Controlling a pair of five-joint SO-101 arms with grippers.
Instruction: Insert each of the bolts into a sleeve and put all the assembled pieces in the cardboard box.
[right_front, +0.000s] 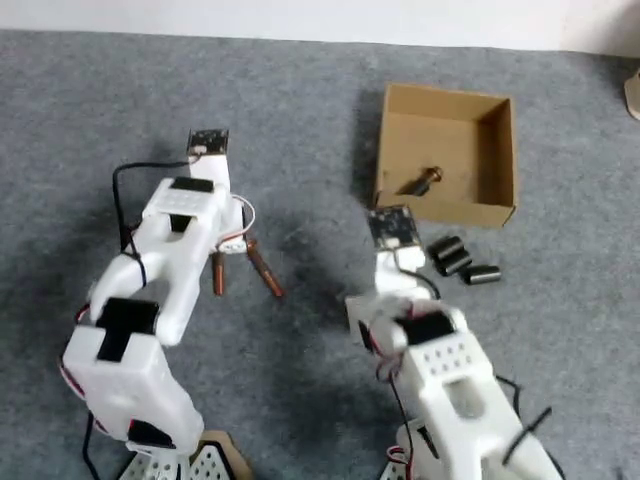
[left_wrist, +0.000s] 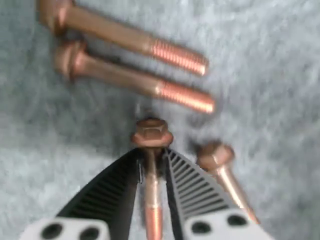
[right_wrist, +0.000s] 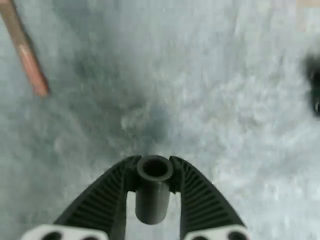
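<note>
1. Copper-coloured hex-head metal bolt (left_wrist: 151, 134): clamped by its shank between the fingers of the left gripper (left_wrist: 151, 156), with the head protruding past the tips.
2. Three further copper bolts (left_wrist: 135, 82): lying on the grey carpet (right_front: 300, 120) near the held one, left of centre in the high view.
3. Black cylindrical sleeve (right_wrist: 153, 185): grasped by the right gripper (right_wrist: 153, 167), open end outward.
4. Brown cardboard box (right_front: 497, 140): upper right of the high view, holding one bolt-and-sleeve piece (right_front: 422, 183).
5. Loose black sleeves (right_front: 483, 273): on the carpet just below the box.

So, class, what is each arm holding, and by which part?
The left tool grips a copper bolt by its shank, below the head. The right tool grips a black sleeve by its sides.
</note>
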